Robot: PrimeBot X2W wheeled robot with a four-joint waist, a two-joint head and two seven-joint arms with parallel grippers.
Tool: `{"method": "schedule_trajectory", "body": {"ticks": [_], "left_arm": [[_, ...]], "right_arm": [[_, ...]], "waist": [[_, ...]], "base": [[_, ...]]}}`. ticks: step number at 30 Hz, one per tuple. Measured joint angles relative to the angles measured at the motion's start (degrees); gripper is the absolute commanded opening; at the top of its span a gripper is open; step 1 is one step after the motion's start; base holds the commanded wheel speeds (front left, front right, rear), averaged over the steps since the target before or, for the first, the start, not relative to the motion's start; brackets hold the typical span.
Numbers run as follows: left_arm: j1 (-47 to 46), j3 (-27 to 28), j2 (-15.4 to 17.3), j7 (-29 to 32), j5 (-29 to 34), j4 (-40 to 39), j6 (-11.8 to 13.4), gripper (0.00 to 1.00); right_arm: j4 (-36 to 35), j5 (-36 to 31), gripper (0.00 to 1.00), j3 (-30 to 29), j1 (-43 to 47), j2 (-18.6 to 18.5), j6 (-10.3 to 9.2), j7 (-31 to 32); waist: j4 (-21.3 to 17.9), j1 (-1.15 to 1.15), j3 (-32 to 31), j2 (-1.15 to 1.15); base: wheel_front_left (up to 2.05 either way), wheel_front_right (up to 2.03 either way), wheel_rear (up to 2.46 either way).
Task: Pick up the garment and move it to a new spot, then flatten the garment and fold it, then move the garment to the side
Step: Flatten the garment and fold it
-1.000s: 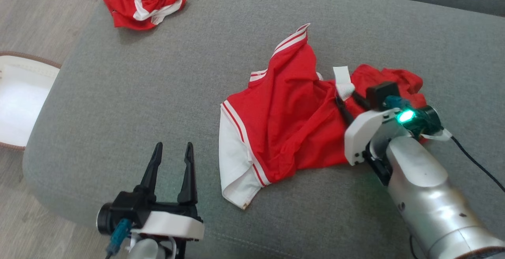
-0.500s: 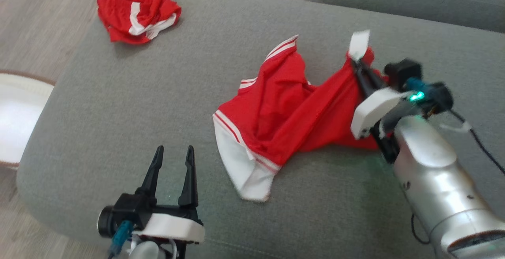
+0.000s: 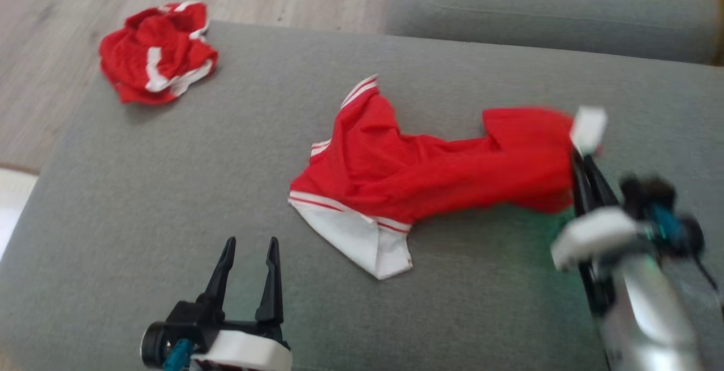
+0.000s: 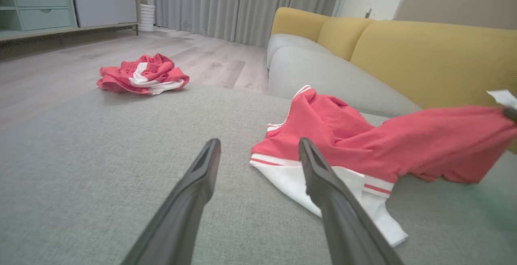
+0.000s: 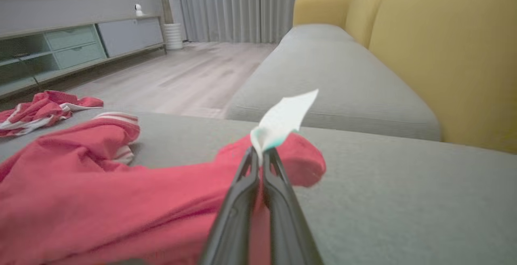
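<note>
- Head view: the right gripper has its two dark fingers pressed together on one end of the red jersey garment with white striped trim, just below a white label tab.
- That pinched end is raised. The rest stretches leftward and lies on the grey fabric sofa cushion, white hem nearest the robot.
- Right wrist view: the pinch takes only a thin fold at the cloth's edge, so I judge the hold slim.
- To carry it well, lift until the trailing hem clears the cushion, move smoothly to avoid slipping, and set it on open cushion, well apart from the crumpled red-and-white garment at the far left corner.
- Keeping the cloth stretched should make flattening easier afterwards.
- Pose: the right arm reaches in from the lower right, silver forearm blurred, fingers pointing up and slightly left.
- The left gripper sits low at the near edge, spread wide and holding nothing, pointed toward the white hem.
</note>
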Motion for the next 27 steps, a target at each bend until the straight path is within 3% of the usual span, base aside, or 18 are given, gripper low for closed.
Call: {"method": "schedule_trajectory", "body": {"ticks": [5, 6, 7, 8, 18, 27], "left_arm": [[0.03, -0.05, 0.11, 0.01, -0.07, -0.01, 0.00, 1.00], [0.04, -0.07, 0.12, 0.01, -0.07, -0.01, 0.01, 1.00], [0.06, -0.12, 0.13, 0.02, -0.07, -0.01, 0.01, 1.00], [0.13, -0.13, 0.14, 0.03, -0.07, -0.01, 0.02, 1.00], [1.27, -0.26, 0.63, 0.08, -0.67, 0.10, 0.07, 1.00], [1.42, -1.66, 0.64, 0.10, -1.27, 0.60, 0.05, 1.00]], "right_arm": [[-7.17, -0.02, 0.01, -3.86, 10.40, 0.75, 0.00, 0.00], [-8.10, 0.45, 0.37, -3.82, 11.81, 0.90, 0.00, 0.00], [-8.62, 1.07, 0.56, -3.76, 13.06, 1.05, -0.01, 0.00], [-9.23, 1.83, 1.00, -3.71, 14.22, 1.31, 0.00, 0.00], [-14.36, 7.08, 1.00, -5.21, 23.89, 1.54, 0.00, 0.00], [-17.85, 7.06, 1.00, -5.88, 25.18, 1.58, 0.00, 0.00]], "waist": [[-2.30, 0.00, -1.05, 0.00], [-2.69, 0.00, -1.17, 0.00], [-3.03, 0.00, -1.30, 0.00], [-3.33, 0.00, -1.43, 0.00], [-5.04, 0.00, -2.94, 0.00], [-6.07, 0.00, -3.80, 0.00]], "base": [[0.00, 0.00, 0.00], [0.00, 0.00, 0.00], [0.00, 0.00, 0.00], [0.00, 0.00, 0.00], [0.00, 0.00, 0.00], [0.00, 0.00, 0.00]]}}
